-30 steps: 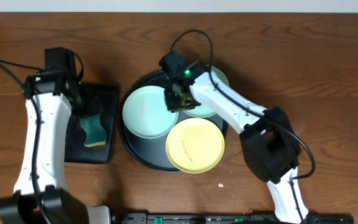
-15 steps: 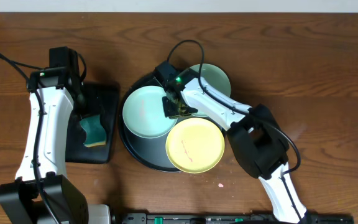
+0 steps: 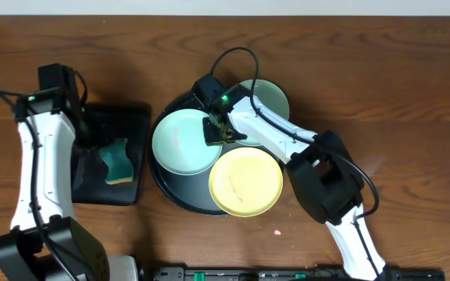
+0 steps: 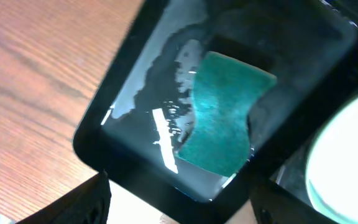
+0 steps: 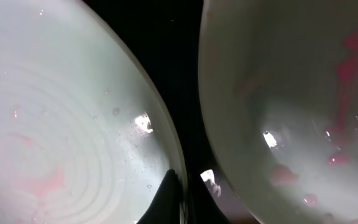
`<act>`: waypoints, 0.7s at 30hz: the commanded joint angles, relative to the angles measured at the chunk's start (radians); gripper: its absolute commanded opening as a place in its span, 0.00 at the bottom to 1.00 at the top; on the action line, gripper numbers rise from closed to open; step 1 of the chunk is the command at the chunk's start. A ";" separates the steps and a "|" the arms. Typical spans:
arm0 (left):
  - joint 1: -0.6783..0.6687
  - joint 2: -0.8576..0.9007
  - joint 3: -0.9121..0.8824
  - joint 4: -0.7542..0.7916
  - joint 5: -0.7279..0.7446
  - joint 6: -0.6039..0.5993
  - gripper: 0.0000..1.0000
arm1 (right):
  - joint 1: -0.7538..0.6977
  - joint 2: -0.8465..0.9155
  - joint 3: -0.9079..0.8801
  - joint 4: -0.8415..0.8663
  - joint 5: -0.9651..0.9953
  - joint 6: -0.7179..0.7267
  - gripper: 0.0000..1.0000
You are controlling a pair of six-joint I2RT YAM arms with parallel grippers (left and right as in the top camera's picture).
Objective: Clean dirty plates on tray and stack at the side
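Three plates lie on the round black tray (image 3: 180, 197): a mint-blue plate (image 3: 180, 142) at left, a second mint-blue plate (image 3: 270, 97) at the back right, and a yellow plate (image 3: 246, 182) at the front. All carry pink smears. My right gripper (image 3: 219, 129) is shut on the left mint plate's right rim. In the right wrist view the fingers (image 5: 182, 196) pinch that plate's (image 5: 55, 124) edge, with the other mint plate (image 5: 291, 93) beside it. My left gripper (image 3: 84, 136) is open and empty above the sponge tray's left edge; its fingers (image 4: 179, 208) are spread wide.
A small rectangular black tray (image 3: 135, 117) left of the round tray holds a green sponge (image 3: 118, 160), also in the left wrist view (image 4: 225, 112) on the wet tray floor (image 4: 135, 106). Brown wooden table (image 3: 381, 86) surrounds everything. A cable loops above the right arm.
My right gripper lowered and closed on the left mint plate's rim, uncovering the back plate. My left arm swung left, off the sponge toward the small tray's left edge.
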 commanded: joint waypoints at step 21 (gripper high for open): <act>0.039 0.235 -0.253 0.310 0.244 0.161 0.42 | 0.007 0.019 0.000 0.007 0.024 -0.049 0.01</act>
